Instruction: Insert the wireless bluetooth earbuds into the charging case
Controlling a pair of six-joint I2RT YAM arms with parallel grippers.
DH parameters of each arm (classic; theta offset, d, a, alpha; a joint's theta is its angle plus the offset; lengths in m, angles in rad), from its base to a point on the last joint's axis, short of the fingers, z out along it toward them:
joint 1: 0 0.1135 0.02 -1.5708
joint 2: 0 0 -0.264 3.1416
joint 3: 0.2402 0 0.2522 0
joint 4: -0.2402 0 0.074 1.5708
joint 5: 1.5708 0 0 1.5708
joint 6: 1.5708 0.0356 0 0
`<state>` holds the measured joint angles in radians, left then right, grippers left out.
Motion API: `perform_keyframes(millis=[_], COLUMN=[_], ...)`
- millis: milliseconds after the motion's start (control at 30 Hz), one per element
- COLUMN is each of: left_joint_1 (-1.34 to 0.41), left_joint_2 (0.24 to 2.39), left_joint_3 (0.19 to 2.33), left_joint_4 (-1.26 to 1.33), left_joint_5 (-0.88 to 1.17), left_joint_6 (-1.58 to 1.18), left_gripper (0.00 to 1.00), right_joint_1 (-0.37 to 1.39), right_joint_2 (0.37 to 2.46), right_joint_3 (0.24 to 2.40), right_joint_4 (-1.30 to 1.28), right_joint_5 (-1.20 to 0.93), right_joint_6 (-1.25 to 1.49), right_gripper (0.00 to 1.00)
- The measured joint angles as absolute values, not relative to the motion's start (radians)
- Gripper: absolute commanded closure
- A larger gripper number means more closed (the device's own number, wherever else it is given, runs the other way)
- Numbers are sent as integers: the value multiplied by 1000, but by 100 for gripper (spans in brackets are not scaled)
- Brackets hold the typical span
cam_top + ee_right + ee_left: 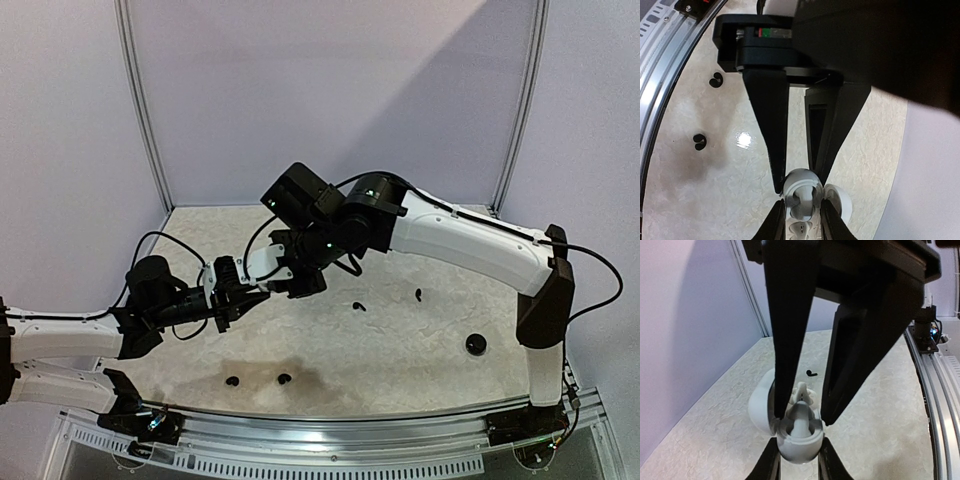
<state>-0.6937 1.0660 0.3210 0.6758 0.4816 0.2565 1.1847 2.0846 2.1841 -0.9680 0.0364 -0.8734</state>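
My left gripper (799,445) is shut on a small white charging case (797,452) and holds it above the table, its lid (760,405) hanging open to the side. My right gripper (802,205) is shut on a white earbud (804,231) and holds it right at the case's open mouth (802,182). In the left wrist view the earbud (803,392) shows just behind the case, between the right fingers (785,365). In the top view both grippers (255,292) (288,274) meet at the case (266,264).
Black earbuds lie on the table at the front (232,381) (284,379) and in the middle (358,306) (418,295). A black round case (476,344) stands at the right. A metal rail (350,425) runs along the near edge.
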Motion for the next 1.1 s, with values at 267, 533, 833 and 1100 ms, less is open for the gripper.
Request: perform_keyframes(millis=[267, 533, 833, 1100], left_joint_1=[-694, -694, -694, -694], left_joint_2=[1064, 1058, 1052, 1045], left_joint_3=[321, 318, 313, 313], left_joint_4=[675, 675, 674, 671], left_joint_5=[480, 466, 462, 455], left_joint_6=[244, 201, 270, 307], left_gripper=[100, 100, 100, 100], right_joint_1=[1185, 1171, 1112, 1122], right_joint_2=[2082, 1944, 1870, 2026], right_joint_3=[2184, 2132, 2078, 2018], right_joint_4=[-973, -960, -682, -731], right_joint_5=[23, -198, -76, 7], right_joint_6=[-865, -838, -643, -591], right_gripper=[73, 68, 66, 66])
